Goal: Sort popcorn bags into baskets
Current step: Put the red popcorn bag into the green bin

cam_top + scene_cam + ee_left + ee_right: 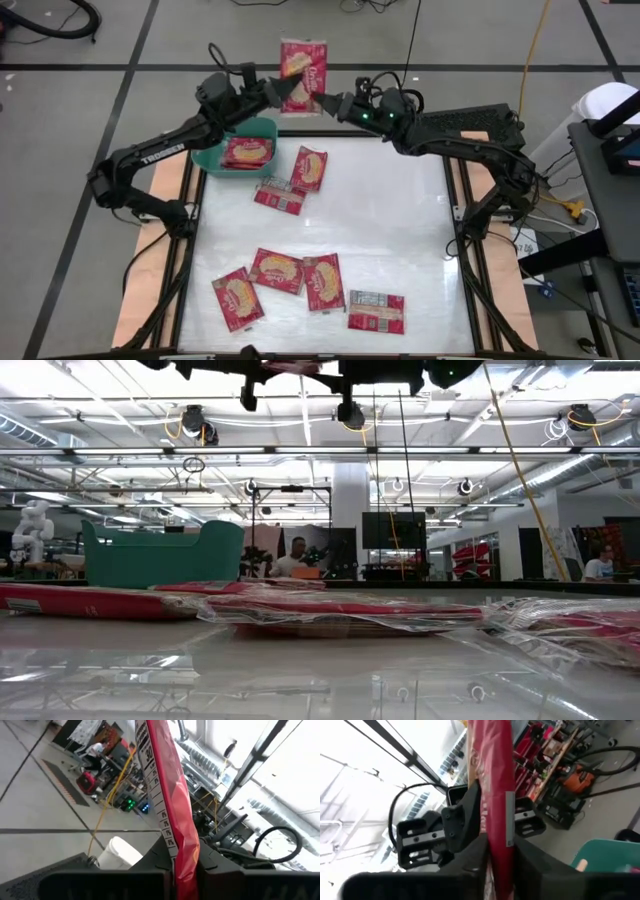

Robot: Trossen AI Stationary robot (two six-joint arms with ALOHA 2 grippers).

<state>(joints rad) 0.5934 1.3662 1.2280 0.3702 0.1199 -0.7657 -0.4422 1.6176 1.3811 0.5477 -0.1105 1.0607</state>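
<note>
Teal basket (262,131) at the far left corner of the tabletop (400,230), with a red popcorn bag (247,152) lying flat inside, maybe more than one, hard to tell. Same basket (165,555) seen from table height, walls standing above the flat bags.

Up in the air past the far edge of the tabletop, another popcorn bag (303,65), held from both sides. Left gripper (284,92) with fingers (150,865) pinching the left side of that bag (172,805). Right gripper (326,103) with fingers (472,855) pressed on the same bag (495,785) from the other side.

On the tabletop just beside the basket, two bags touching: one with a popcorn picture (310,167), one showing a grey-white label (279,195).

Near the front edge, four more bags in a row: (238,299), (277,270), (324,282), and one with a label panel (376,311).
</note>
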